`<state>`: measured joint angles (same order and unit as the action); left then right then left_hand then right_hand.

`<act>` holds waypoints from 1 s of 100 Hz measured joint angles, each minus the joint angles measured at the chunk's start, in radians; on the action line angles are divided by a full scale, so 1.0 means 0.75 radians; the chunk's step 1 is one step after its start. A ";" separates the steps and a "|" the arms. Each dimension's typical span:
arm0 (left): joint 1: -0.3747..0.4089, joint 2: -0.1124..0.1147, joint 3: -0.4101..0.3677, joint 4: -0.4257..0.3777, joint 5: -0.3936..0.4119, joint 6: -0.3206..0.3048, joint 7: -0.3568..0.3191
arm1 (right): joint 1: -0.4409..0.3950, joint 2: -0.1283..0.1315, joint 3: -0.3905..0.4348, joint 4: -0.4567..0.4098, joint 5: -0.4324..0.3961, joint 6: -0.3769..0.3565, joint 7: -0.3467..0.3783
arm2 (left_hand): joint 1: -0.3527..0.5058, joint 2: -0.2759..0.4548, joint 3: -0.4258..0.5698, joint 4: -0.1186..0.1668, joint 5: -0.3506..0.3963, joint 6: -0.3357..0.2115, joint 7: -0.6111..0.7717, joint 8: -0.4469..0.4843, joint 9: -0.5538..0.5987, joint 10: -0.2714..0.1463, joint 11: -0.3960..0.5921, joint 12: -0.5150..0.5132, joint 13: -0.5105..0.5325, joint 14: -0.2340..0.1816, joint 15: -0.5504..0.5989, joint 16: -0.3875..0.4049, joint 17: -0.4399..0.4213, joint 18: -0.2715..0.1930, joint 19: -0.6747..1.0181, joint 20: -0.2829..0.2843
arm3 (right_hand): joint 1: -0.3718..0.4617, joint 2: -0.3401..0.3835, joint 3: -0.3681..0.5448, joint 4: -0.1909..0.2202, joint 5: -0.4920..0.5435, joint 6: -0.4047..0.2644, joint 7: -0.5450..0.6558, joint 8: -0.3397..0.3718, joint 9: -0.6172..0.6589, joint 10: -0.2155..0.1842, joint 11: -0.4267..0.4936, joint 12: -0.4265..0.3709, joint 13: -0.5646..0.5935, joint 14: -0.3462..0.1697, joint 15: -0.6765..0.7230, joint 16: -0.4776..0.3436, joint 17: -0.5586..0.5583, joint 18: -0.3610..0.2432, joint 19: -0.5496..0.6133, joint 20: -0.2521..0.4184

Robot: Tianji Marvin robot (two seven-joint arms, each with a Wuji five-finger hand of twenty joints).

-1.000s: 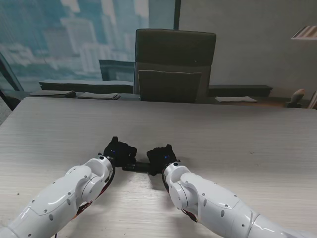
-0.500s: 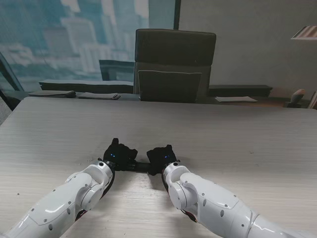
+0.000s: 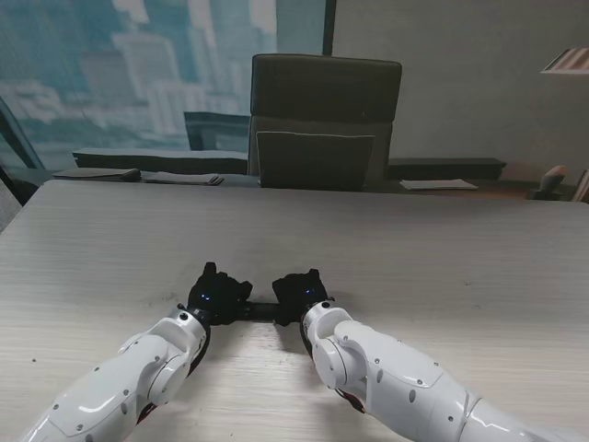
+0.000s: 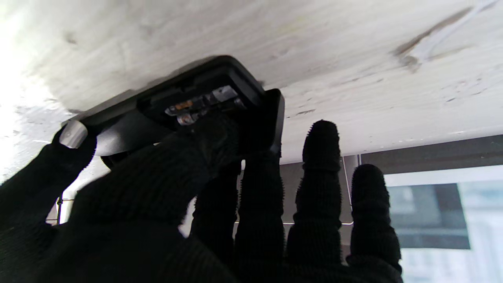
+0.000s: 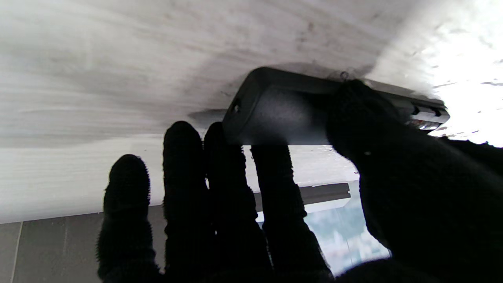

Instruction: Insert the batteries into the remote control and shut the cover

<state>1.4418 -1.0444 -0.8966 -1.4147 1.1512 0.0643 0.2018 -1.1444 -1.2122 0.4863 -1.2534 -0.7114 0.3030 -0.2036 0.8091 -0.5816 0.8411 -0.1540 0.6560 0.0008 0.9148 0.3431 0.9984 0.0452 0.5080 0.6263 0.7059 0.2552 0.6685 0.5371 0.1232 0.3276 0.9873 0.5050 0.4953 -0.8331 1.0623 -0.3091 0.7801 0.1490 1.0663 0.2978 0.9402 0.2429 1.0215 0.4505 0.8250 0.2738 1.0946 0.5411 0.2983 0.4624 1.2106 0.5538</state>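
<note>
Pale wooden table (image 3: 442,267), dark office chair (image 3: 324,120)

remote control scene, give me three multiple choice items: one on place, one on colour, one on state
1. Where is the remote control?
A. between both hands on the table
B. on the chair
C. at the table's far edge

2. What colour is its body?
A. white
B. black
C. red

3. What state is the battery compartment in?
A. covered
B. open, metal contacts showing
C. taped shut

Answers:
1 A, the left hand and right hand flank it on the table.
2 B, both wrist views show a black casing.
3 B, the left wrist view shows exposed contacts.
</note>
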 measured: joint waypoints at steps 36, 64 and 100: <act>0.036 0.002 -0.029 -0.025 0.026 -0.020 0.010 | 0.001 -0.002 -0.001 0.003 0.003 -0.001 -0.002 | -0.080 0.008 0.000 0.000 -0.007 0.018 -0.106 -0.016 -0.110 0.003 0.050 -0.112 -0.017 0.000 -0.039 -0.009 -0.002 0.000 0.000 0.000 | 0.001 -0.001 0.000 -0.001 0.000 0.000 0.002 0.000 0.001 0.001 0.000 0.000 0.000 0.000 0.000 0.000 0.000 0.000 0.000 0.000; 0.055 0.008 -0.053 -0.052 0.059 -0.050 -0.007 | 0.002 -0.003 -0.001 0.005 0.003 -0.004 -0.003 | -0.221 0.030 0.032 0.005 -0.009 0.018 -0.143 -0.013 -0.182 0.007 0.148 -0.208 -0.030 0.000 -0.058 -0.019 -0.016 0.000 0.000 0.000 | 0.001 -0.001 -0.001 -0.002 0.000 0.000 0.006 0.000 0.007 0.001 0.000 0.000 0.000 0.001 0.001 0.000 0.000 0.000 0.000 -0.002; 0.101 0.018 -0.098 -0.098 0.107 -0.064 -0.027 | 0.005 -0.004 -0.002 0.010 0.010 -0.008 -0.003 | -0.221 0.030 0.033 0.006 -0.010 0.018 -0.156 0.001 -0.194 0.007 0.150 -0.226 -0.030 0.000 -0.066 -0.019 -0.018 0.000 -0.012 0.000 | 0.001 -0.001 -0.003 -0.003 0.000 0.003 0.018 0.000 0.016 0.001 0.000 0.000 0.001 0.001 0.002 0.000 0.000 0.000 0.000 -0.002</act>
<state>1.5177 -1.0310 -0.9698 -1.4883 1.2317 0.0161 0.1819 -1.1407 -1.2154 0.4846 -1.2463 -0.7041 0.2970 -0.2056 0.6431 -0.5590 0.8656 -0.1496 0.6488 0.0141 0.7981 0.3438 0.8529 0.0505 0.6201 0.4567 0.6833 0.2553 0.6192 0.5229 0.1097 0.3276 0.9781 0.5050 0.4960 -0.8337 1.0601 -0.3114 0.7804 0.1512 1.0797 0.2981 0.9522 0.2439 1.0215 0.4502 0.8258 0.2748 1.0958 0.5411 0.2983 0.4624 1.2108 0.5522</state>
